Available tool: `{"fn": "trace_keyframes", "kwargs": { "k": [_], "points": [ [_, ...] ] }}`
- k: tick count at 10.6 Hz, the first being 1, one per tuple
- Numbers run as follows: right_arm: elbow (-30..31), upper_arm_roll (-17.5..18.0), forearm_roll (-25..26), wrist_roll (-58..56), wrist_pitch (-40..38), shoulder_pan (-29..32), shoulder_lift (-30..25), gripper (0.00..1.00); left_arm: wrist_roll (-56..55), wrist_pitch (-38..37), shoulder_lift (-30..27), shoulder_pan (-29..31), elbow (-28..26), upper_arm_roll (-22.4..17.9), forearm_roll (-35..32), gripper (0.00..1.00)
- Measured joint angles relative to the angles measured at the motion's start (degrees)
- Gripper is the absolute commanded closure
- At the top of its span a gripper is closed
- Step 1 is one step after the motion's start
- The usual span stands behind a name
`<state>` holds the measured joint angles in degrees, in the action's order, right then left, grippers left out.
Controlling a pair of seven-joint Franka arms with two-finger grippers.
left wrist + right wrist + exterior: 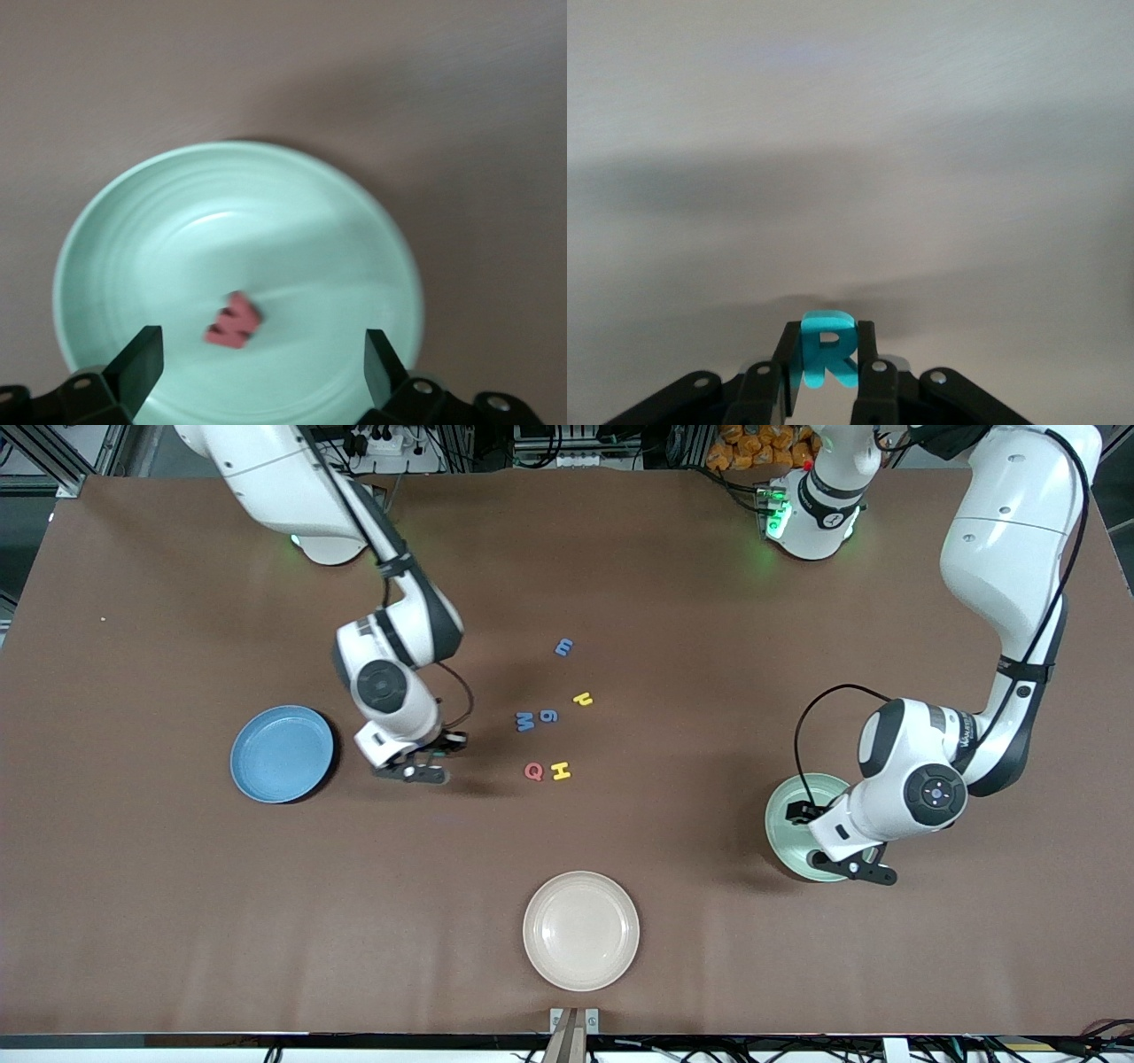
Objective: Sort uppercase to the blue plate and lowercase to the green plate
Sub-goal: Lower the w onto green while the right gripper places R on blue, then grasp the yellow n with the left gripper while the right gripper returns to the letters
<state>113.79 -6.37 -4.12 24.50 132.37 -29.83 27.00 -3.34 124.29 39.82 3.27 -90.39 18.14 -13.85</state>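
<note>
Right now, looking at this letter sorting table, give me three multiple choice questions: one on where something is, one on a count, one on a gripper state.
1. Where does the red w lie?
A. in the green plate
B. in the blue plate
C. in the cream plate

2. How many foam letters lie on the bare table?
A. four
B. six
C. eight

3. What is the right gripper doing?
A. standing open with nothing in it
B. shut on the teal R
C. shut on a yellow H

Key:
1. A: the left wrist view shows it inside the mint dish, under the open left gripper.
2. B: m, u, M, g, Q and H.
3. B: the R sits pinched between its fingers.
</note>
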Motion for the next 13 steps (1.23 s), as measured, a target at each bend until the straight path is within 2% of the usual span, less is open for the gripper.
{"fn": "trace_keyframes", "kwargs": {
  "k": [3, 5, 6, 7, 8, 10, 13],
  "points": [
    [0.0, -7.4, -0.1, -19.6, -4.1, 5.5, -1.9, 0.86, -9.5, -0.5, -1.0, -4.9, 0.0, 5.1, 0.0, 0.00],
    [0.4, -9.7, -0.1, -26.1, -6.4, 7.7, -2.0, 0.84, -13.5, -0.8, -1.0, -7.5, -0.1, 9.2, 0.0, 0.00],
    [1.0, -9.9, -0.1, -27.2, -6.5, 8.1, -2.2, 0.68, -15.3, -0.8, -1.0, -9.0, -0.2, 10.6, 0.0, 0.00],
    [1.6, -9.9, -0.1, -27.4, -6.5, 8.2, -2.3, 0.58, -16.3, -0.8, -1.0, -11.2, -0.4, 11.3, 0.0, 0.00],
    [1.8, -9.8, -0.1, -27.4, -6.5, 8.2, -2.3, 0.35, -16.9, -0.8, -1.0, -14.0, -0.6, 11.7, -0.3, 0.00],
    [1.9, -9.8, -0.1, -27.4, -6.5, 8.2, -2.4, 0.34, -17.5, -0.8, -0.3, -19.4, -1.3, 12.1, -3.8, 0.00],
    [1.9, -9.6, -2.5, -27.4, -6.5, 8.0, -2.6, 0.34, -18.0, -0.7, 2.4, -22.3, -3.3, 16.5, -14.4, 0.00]
  ]
}}
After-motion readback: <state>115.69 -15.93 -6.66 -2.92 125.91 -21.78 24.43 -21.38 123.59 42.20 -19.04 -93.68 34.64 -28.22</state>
